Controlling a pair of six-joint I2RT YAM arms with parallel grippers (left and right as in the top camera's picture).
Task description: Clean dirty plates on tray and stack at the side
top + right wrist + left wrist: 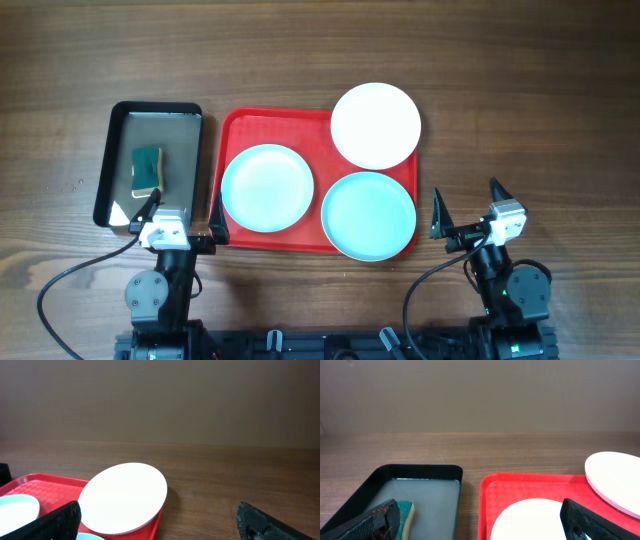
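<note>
The red tray (236,135) lies at the table's middle. On it are a mint-blue plate (267,187) at the left and another mint-blue plate (368,215) at the front right. The white plate (375,125) rests over the tray's back right corner, overhanging the rim. My left gripper (180,214) is open and empty, raised at the tray's front left corner. My right gripper (467,205) is open and empty, right of the tray. The left wrist view shows the tray (520,490) and the left plate (530,520). The right wrist view shows the white plate (122,497).
A black metal tray (118,150) with a green sponge (147,169) stands left of the red tray; it also shows in the left wrist view (420,471) with the sponge (406,510). Bare wooden table lies behind and to the right.
</note>
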